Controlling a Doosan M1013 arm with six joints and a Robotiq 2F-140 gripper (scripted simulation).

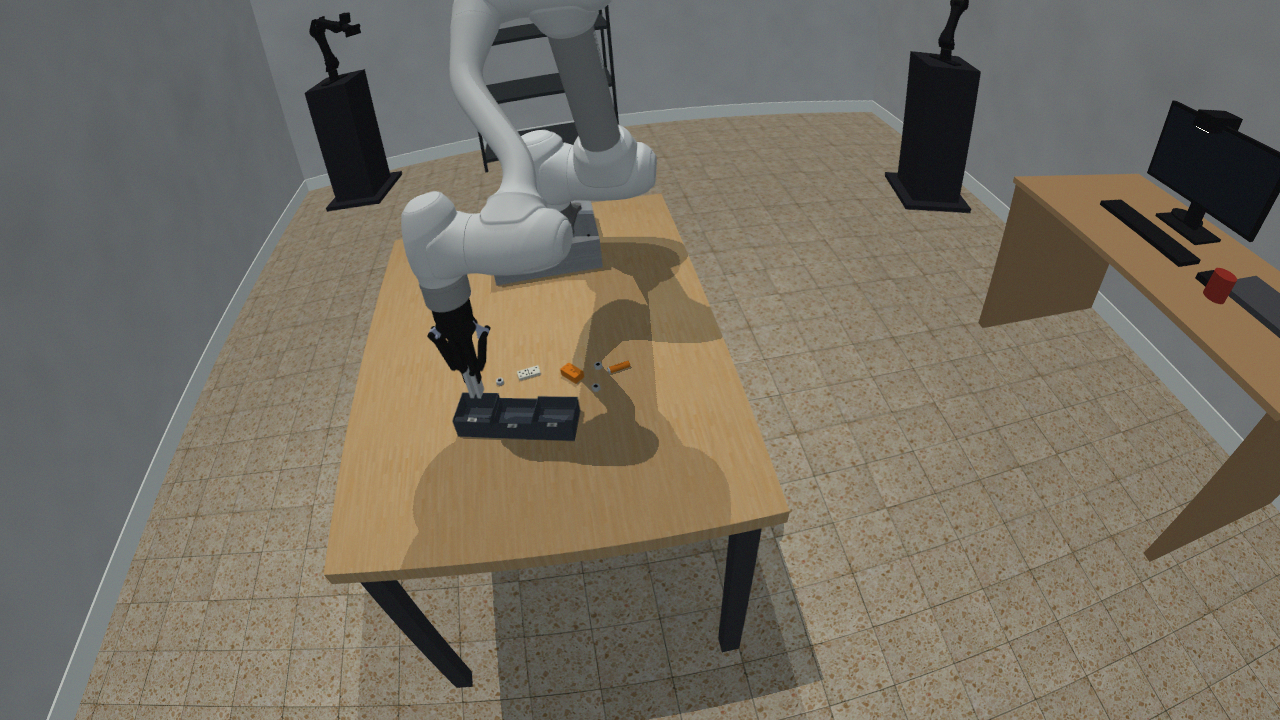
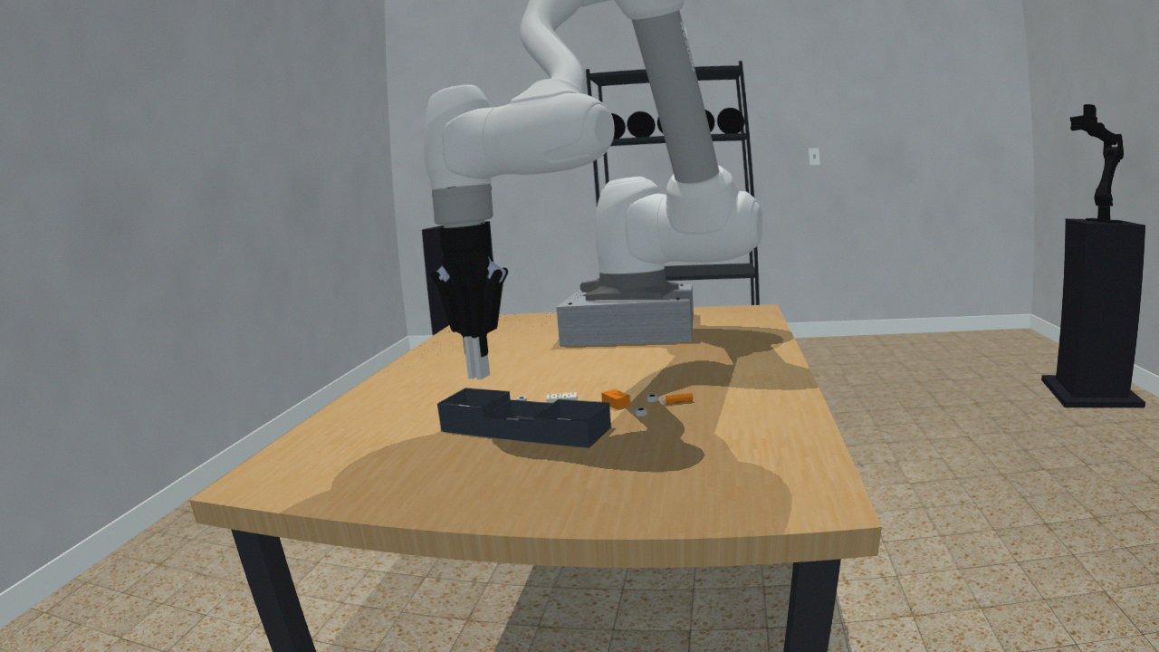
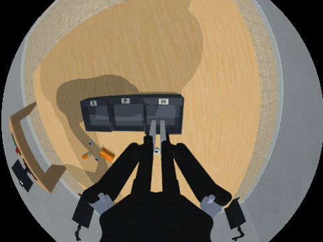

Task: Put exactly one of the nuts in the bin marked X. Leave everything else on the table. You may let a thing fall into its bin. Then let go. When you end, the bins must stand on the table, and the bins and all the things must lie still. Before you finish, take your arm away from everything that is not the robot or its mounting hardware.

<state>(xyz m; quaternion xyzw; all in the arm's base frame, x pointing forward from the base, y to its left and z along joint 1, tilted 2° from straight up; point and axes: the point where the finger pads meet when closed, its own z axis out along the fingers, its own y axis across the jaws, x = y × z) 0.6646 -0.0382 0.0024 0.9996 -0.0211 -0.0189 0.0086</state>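
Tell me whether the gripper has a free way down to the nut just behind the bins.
Probably yes: the nut lies uncovered behind the bins, beside the hovering gripper. The slightly open fingers must open wider first.

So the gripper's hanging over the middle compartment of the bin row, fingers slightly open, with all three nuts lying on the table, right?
Not quite. The gripper hangs over the end compartment of the bin row, the left one in the top view, not the middle one. The rest is right: its fingers are slightly open with nothing between them, and all three nuts lie on the table.
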